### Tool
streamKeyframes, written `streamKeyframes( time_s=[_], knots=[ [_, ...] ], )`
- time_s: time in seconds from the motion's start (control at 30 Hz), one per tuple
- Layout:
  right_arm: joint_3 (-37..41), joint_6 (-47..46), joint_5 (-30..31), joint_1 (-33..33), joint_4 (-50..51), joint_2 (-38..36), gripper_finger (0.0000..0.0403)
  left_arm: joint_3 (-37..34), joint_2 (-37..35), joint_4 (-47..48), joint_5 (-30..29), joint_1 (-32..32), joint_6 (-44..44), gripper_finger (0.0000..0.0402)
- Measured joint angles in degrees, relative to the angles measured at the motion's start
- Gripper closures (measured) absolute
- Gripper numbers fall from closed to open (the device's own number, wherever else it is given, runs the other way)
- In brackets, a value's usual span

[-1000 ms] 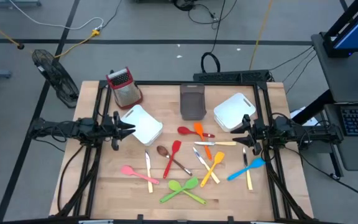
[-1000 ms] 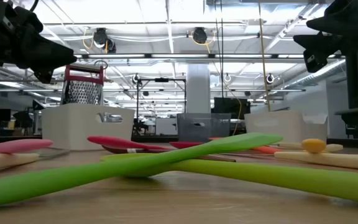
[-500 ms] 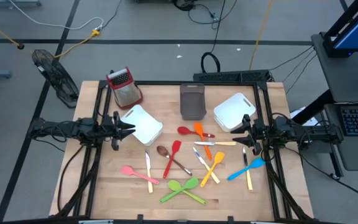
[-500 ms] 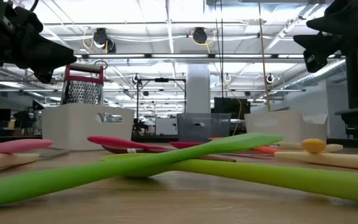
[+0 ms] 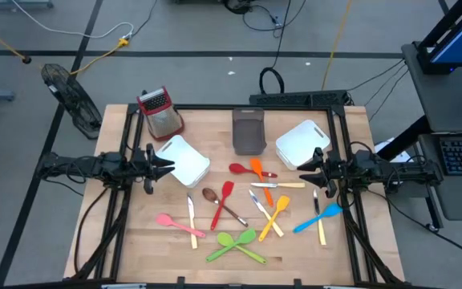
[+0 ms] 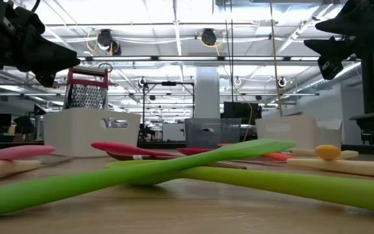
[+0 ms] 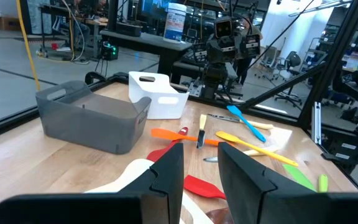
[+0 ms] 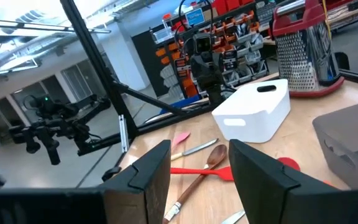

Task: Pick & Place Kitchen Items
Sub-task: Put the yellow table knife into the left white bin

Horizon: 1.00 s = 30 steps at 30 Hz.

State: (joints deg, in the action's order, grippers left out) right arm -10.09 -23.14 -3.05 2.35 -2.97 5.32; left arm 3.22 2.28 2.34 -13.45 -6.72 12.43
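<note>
Several small utensils lie flat on the wooden table: a pink spatula [image 5: 175,224], a brown spoon [image 5: 212,195], a red spatula [image 5: 223,202], two crossed green spoons [image 5: 235,245] [image 6: 174,170], a red spoon [image 5: 239,168], an orange spatula [image 5: 257,168], a yellow spatula [image 5: 275,215], a blue spatula [image 5: 319,217] and yellow-handled knives [image 5: 283,185]. My left gripper [image 5: 167,165] [image 7: 201,171] hovers open and empty at the table's left side, by a white bin. My right gripper [image 5: 307,170] [image 8: 201,171] hovers open and empty at the right side, above the knives.
A white bin [image 5: 184,160] stands at the left and another white bin [image 5: 301,144] at the right. A dark grey bin [image 5: 249,130] stands at the far middle. A red-topped metal box grater [image 5: 160,111] stands at the far left corner. Black frame rails border the table.
My right gripper has edged slightly toward the table's left edge, staying open. The utensils have not moved.
</note>
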Motion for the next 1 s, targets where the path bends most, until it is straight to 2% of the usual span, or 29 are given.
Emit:
streamKeyframes(
  time_s=[0.17,0.63,0.87,1.0],
  knots=[
    [0.0,0.21,1.77,-0.01,-1.02,-0.02,0.0247,0.0,0.0,-0.01,0.0,0.0,0.0,0.03],
    [0.0,-0.04,1.73,-0.02,-2.38,-0.02,0.0248,0.0,0.0,-0.01,0.0,0.0,-0.08,0.03],
    [0.0,-0.17,2.0,-0.02,-3.71,0.28,0.0248,0.0,0.01,0.01,-2.07,0.0,-1.57,0.03],
    [0.02,-1.95,1.74,0.0,-10.54,3.03,0.0248,0.0,0.0,0.01,-2.1,0.0,-2.17,0.03]
  ],
)
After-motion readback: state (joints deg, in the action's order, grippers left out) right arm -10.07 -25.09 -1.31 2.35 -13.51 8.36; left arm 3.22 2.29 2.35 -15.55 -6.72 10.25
